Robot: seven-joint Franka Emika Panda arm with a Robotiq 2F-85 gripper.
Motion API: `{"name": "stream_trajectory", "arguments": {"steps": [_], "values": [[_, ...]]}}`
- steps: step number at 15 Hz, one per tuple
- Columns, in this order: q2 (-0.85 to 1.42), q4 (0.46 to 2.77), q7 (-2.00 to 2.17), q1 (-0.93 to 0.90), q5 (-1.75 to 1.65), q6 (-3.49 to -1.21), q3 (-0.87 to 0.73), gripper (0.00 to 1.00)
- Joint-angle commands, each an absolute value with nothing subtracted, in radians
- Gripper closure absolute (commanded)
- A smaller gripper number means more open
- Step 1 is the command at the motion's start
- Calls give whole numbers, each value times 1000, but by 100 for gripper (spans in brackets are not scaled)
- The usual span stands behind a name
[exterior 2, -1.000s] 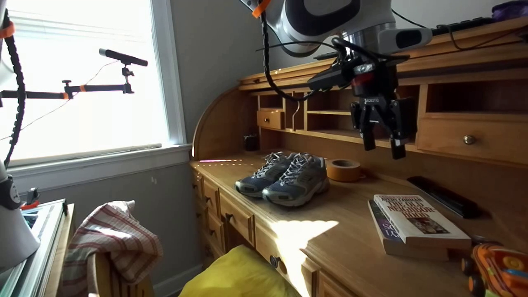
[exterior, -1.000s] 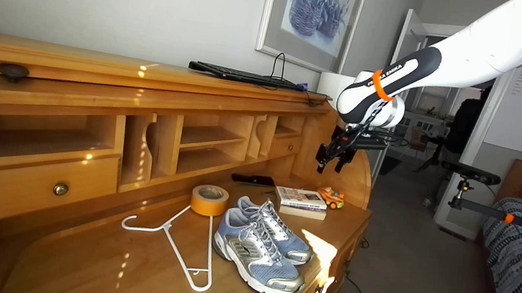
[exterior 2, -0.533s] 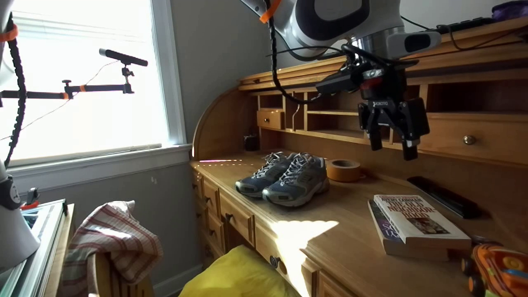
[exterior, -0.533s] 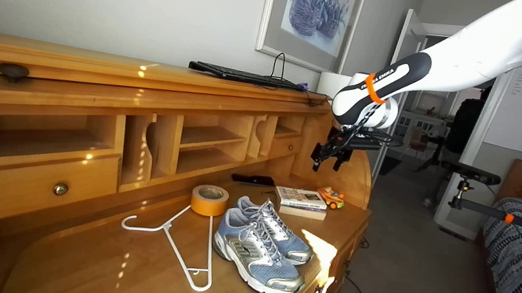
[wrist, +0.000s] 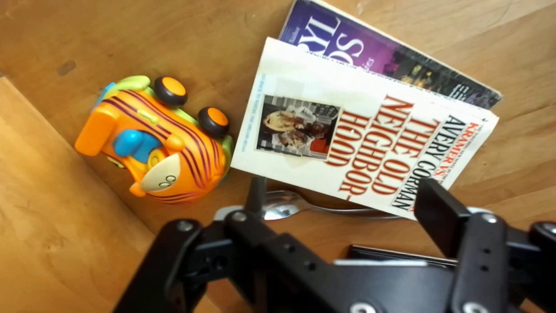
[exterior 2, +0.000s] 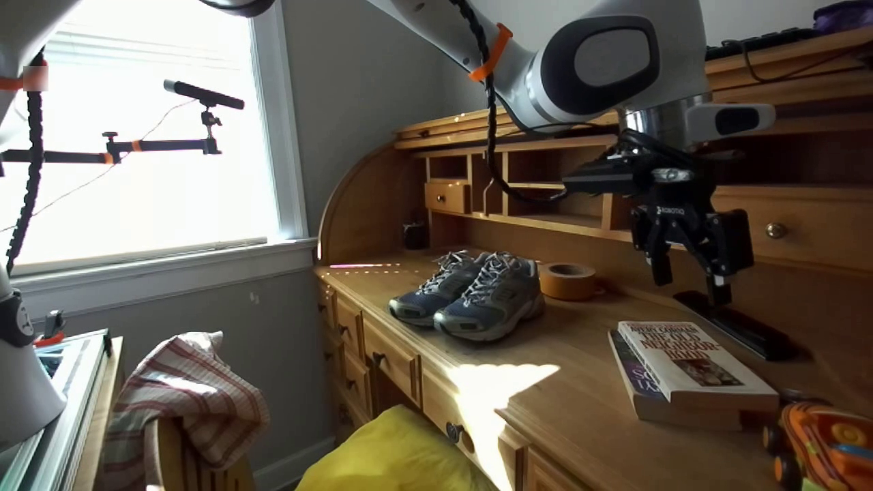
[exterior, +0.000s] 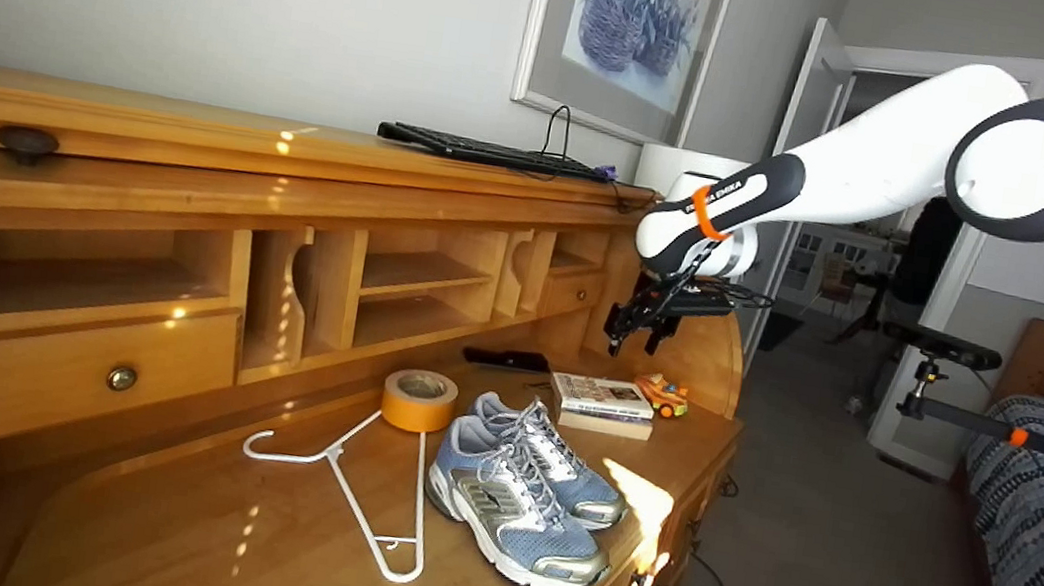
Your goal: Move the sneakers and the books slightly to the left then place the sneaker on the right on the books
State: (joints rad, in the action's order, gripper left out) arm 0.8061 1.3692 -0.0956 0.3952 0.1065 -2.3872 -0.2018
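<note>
The two grey-blue mesh sneakers stand side by side, upright on the desk; one (exterior: 507, 518) (exterior 2: 492, 303) sits beside the other (exterior: 565, 465) (exterior 2: 436, 293). The books are a small stack: a pale book (exterior: 602, 394) (exterior 2: 689, 361) (wrist: 369, 134) lies slightly turned on a purple-covered book (exterior 2: 641, 375) (wrist: 330, 39). My gripper (exterior: 639, 346) (exterior 2: 690, 286) (wrist: 343, 187) is open and empty, in the air above the back side of the books. In the wrist view its fingers are spread, and the right finger overlaps the pale book's corner. It touches neither books nor sneakers.
An orange toy car (wrist: 160, 143) (exterior 2: 829, 443) stands beside the books. A spoon (wrist: 282, 206) and a flat black object (exterior 2: 740, 327) (exterior: 505, 358) lie behind them. An orange tape roll (exterior: 418, 406) and a white hanger (exterior: 346, 482) lie near the sneakers. Desk cubbies (exterior: 423, 275) rise behind.
My arm and gripper have moved lower and over toward the back of the books. The gripper stays open. The sneakers and books have not moved.
</note>
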Motion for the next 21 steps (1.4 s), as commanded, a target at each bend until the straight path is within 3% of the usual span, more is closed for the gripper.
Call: {"name": "stream_trajectory", "arguments": {"steps": [1, 7, 9, 21], "values": [[913, 1220, -144, 446, 104, -2361, -164, 42], [1011, 1092, -236, 505, 120, -2386, -101, 89], [1040, 1055, -267, 518, 114, -2391, -88, 100], [1162, 966, -287, 552, 149, -2544, -34, 100]]}}
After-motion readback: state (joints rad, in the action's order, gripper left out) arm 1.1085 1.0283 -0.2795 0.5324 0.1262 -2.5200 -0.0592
